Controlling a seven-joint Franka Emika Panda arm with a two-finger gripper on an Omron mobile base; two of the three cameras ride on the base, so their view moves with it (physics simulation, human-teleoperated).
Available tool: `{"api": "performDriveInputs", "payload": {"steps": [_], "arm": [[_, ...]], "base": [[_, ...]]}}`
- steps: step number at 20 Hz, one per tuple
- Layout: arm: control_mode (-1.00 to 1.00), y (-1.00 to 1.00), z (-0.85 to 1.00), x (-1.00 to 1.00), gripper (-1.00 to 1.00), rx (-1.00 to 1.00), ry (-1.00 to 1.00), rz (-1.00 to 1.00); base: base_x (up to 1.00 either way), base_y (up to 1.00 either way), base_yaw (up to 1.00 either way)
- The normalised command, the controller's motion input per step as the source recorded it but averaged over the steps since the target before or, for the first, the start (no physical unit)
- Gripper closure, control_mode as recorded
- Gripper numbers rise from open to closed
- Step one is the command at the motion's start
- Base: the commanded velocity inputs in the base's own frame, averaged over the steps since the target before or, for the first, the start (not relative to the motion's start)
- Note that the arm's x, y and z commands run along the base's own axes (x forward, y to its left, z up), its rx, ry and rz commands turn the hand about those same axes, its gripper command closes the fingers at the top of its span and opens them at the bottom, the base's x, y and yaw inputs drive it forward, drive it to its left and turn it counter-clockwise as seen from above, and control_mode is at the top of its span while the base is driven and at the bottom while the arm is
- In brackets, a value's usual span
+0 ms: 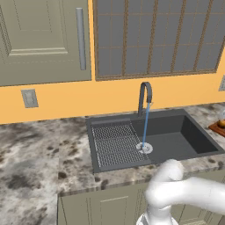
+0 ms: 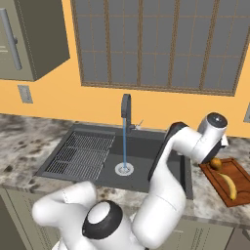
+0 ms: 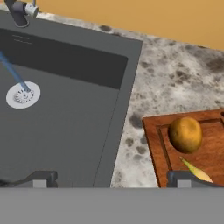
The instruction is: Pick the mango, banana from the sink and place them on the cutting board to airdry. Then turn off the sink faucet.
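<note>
Orange mango [image 3: 186,134], banana [image 2: 228,185] on cutting board [image 3: 153,135] | fingers [image 3: 43,178] spread, empty | faucet [image 2: 126,108] running; reaching arm might, seemingly, sweep fruit off

mango [image 3: 185,134] and banana [image 2: 229,186] on cutting board [image 2: 238,175], right of sink [image 2: 146,166]

Light was even and bright across all three rendered views, with no glare. The sink [image 1: 184,132] basin showed slightly darker inner walls but no cast shadows. Textures on the worktop [image 1: 35,154] looked soft and coarse, edges slightly jagged.
</note>
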Motion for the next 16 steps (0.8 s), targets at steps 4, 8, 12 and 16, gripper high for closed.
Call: {"api": "performDriveInputs", "payload": {"steps": [4,8,12,16], "arm": [[-1.0,0.78,0.45,-0.77,-1.0,-0.19,-0.15,0.16],[-1.0,0.56,0.27,-0.77,-1.0,-0.03,-0.35,0.13],[-1.0,0.18,0.18,-0.51,-1.0,0.18,-0.33,0.24],[-1.0,0.17,0.21,-0.02,-1.0,0.24,-0.16,0.45]], "base": [[0.0,0.0,0.0],[0.0,0.0,0.0],[0.0,0.0,0.0],[0.0,0.0,0.0]]}}
